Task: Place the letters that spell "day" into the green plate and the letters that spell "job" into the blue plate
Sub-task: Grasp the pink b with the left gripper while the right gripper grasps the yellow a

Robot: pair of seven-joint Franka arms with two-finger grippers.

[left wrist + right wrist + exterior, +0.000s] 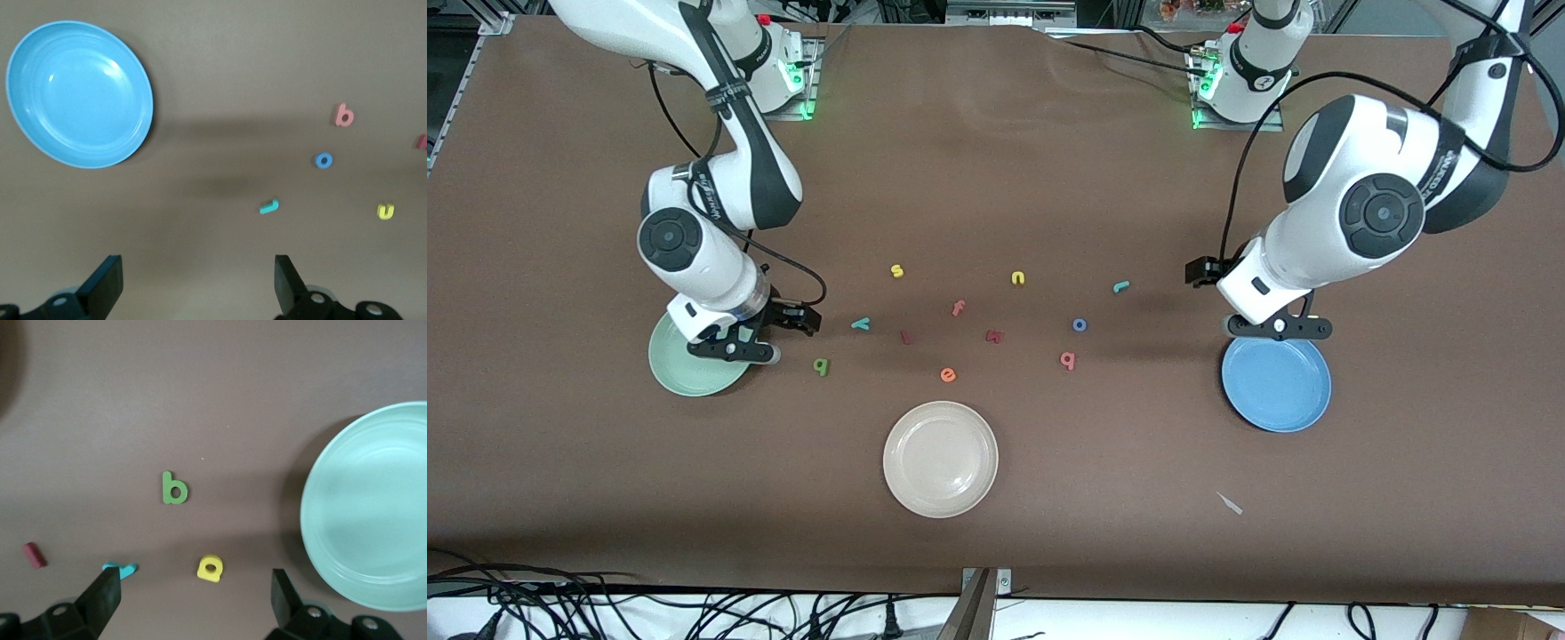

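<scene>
Letters [1080,325] are all lying loose on the worktop [996,533]. Your left hand [193,283] is hovering released by the blue plate, right hand [193,603] released by the green plate [694,366].

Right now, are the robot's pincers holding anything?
Left pincer: open, empty, above the table by the blue plate.
Right pincer: open, empty, by the green plate.

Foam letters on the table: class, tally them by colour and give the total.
Yellow letters: 3
Teal letters: 2
Pink letters: 2
Dark red letters: 2
Blue letter: 1
Orange letter: 1
Green letter: 1
Total: 12
</scene>
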